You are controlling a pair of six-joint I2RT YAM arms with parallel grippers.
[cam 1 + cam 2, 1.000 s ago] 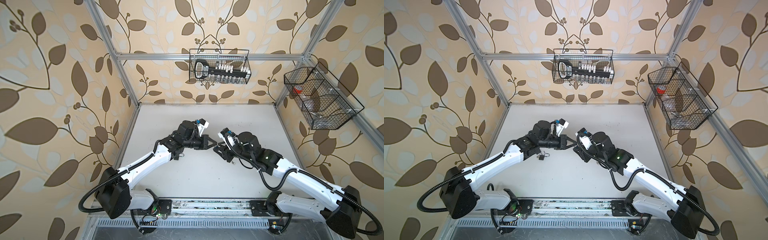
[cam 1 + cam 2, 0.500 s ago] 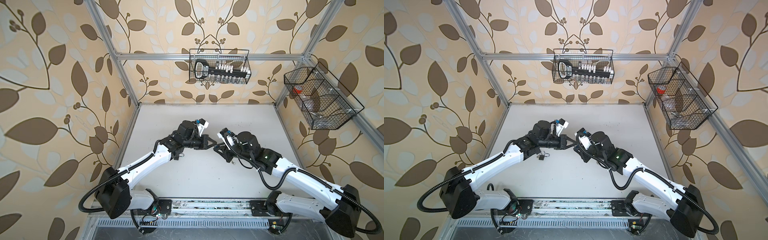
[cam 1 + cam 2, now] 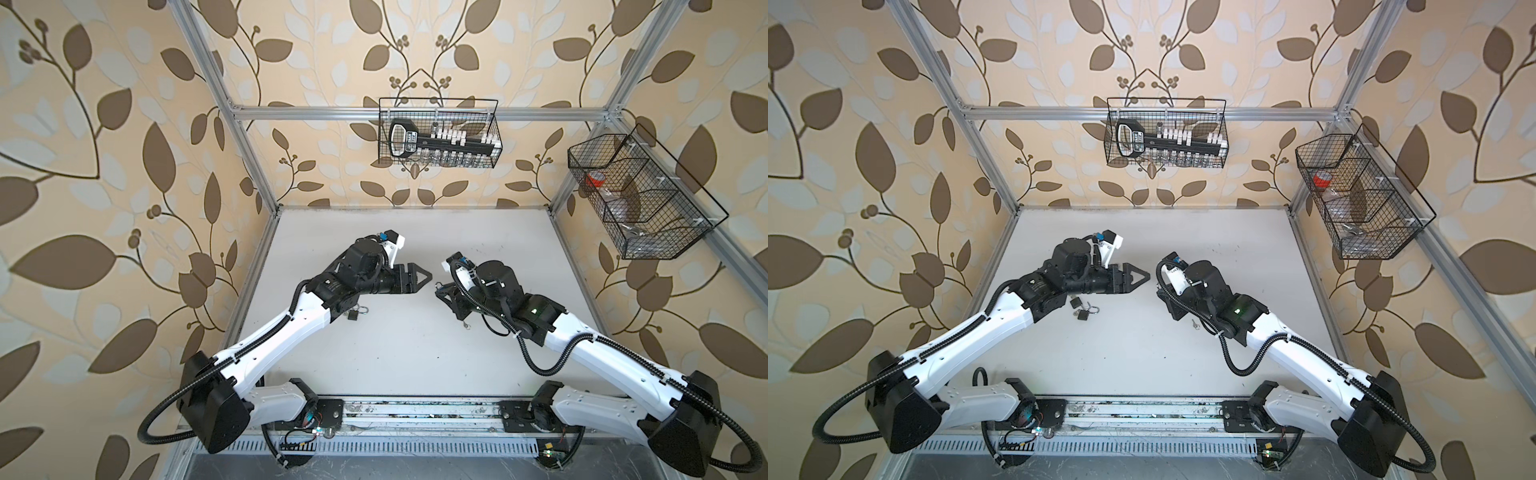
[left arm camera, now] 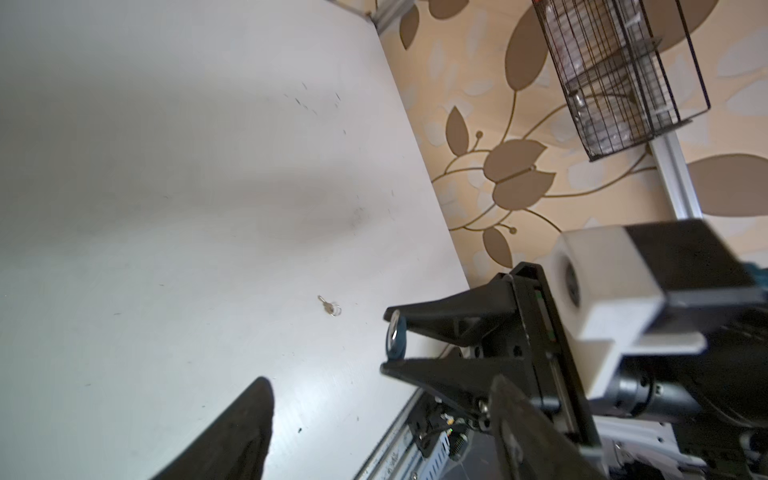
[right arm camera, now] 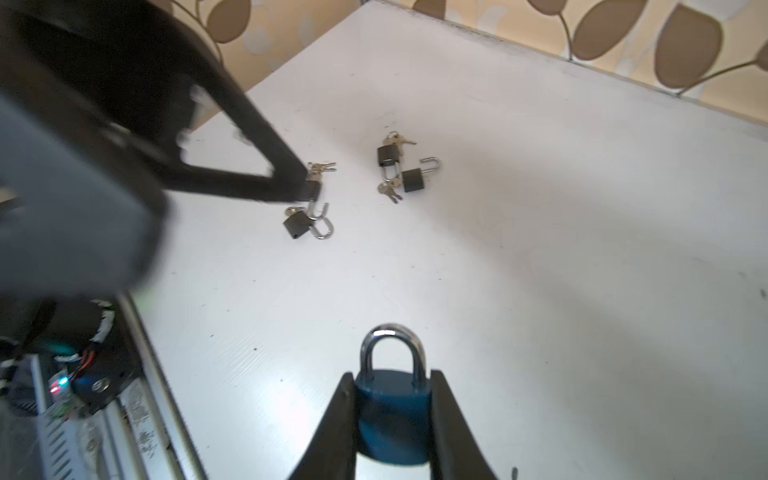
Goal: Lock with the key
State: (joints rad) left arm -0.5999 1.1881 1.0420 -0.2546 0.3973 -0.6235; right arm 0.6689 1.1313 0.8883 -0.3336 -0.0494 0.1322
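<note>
— Where is the padlock?
— The blue padlock (image 5: 392, 405) sits upright between the fingers of the right gripper (image 5: 392, 376), pinched across its body. Its silver shackle (image 5: 392, 345) is pushed home at both legs and points away from the wrist.
— And the key?
— A small silvery key (image 4: 329, 306) on a split ring lies flat on the white table (image 4: 166, 208), near the padlock but apart from it. In both top views it shows beside the right arm.

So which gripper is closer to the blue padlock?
Right. The right gripper is shut on the blue padlock, one finger on each side of its body. The left gripper faces it, open and not touching.
</note>
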